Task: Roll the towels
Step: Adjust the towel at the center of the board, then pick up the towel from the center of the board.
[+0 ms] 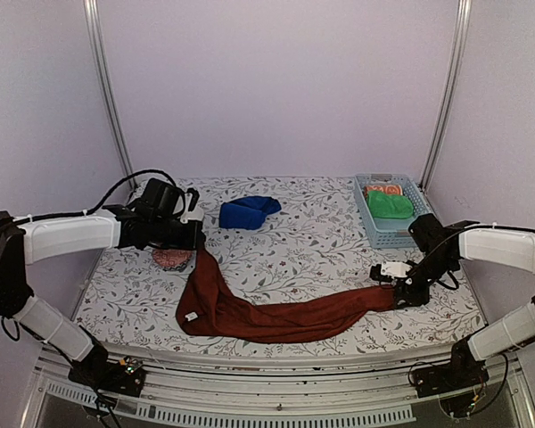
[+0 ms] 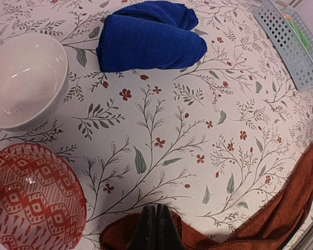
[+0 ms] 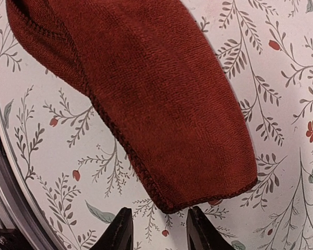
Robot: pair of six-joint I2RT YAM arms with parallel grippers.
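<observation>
Pinches one end of red towel [image 1: 276, 319] in closed left gripper [image 2: 155, 211] near left edge of table [image 1: 321, 241]. Skips blue towel [image 1: 248, 212], bunched toward back edge. Trails limp, light cloth along front edge to right gripper [image 3: 159, 211], jaws parted, empty. Best taken at hemmed corners.

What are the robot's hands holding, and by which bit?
The left gripper pinches the red towel by one end. The right gripper is open and holds nothing; the towel's other end lies just ahead of it.

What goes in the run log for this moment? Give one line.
left gripper shut on red towel | right gripper open, at towel's other end | red towel stretched out, unrolled | blue towel bunched, apart
</observation>
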